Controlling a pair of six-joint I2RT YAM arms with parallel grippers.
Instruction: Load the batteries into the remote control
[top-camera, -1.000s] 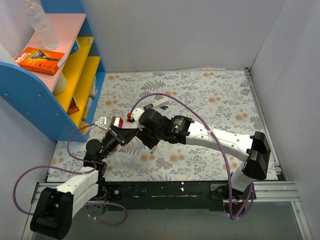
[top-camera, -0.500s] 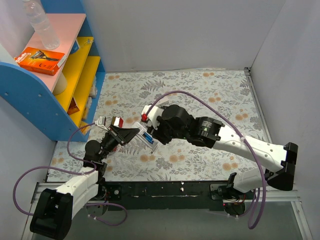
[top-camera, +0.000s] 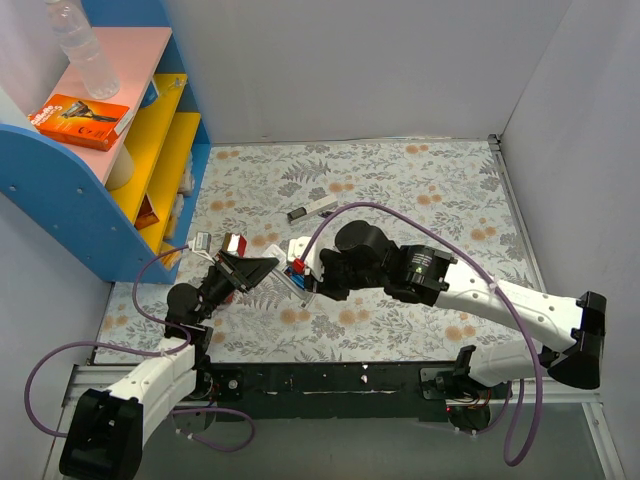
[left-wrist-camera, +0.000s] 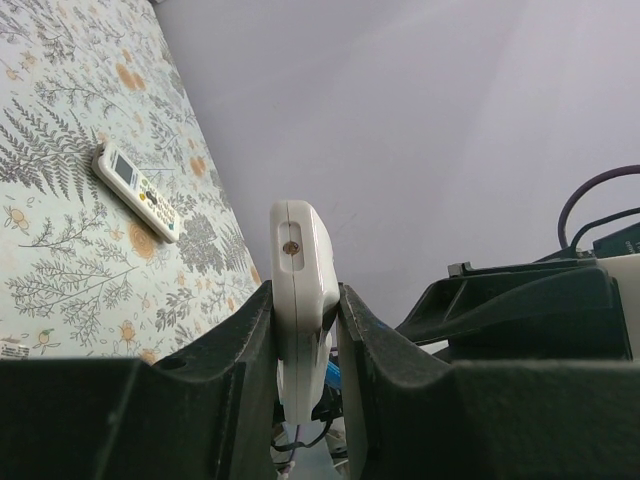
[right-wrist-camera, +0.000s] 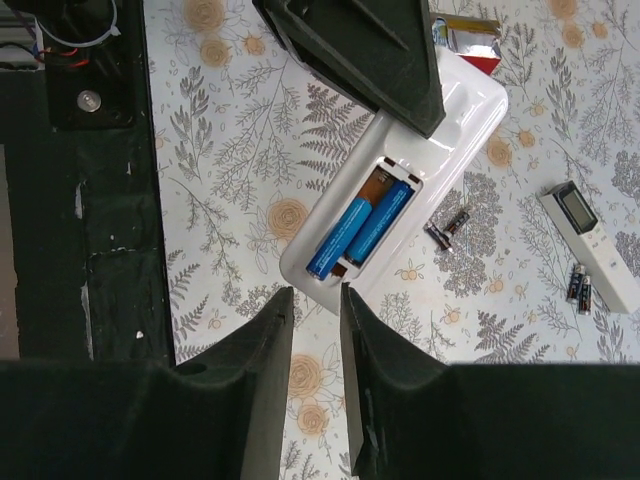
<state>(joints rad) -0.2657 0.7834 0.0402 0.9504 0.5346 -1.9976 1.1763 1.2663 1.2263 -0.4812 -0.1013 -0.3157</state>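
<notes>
From above, the right gripper (top-camera: 305, 268) has backed off the remote control (top-camera: 290, 283), which the left gripper (top-camera: 262, 266) holds, but the insertion isn't finished: one battery still sits raised. Left wrist: jaws clamped on the remote's sides, its bay hidden. Right wrist: fingers (right-wrist-camera: 260, 400) slightly apart and empty above two blue batteries (right-wrist-camera: 362, 226) lying side by side in the open bay — polarity unreadable, cover unseen.
</notes>
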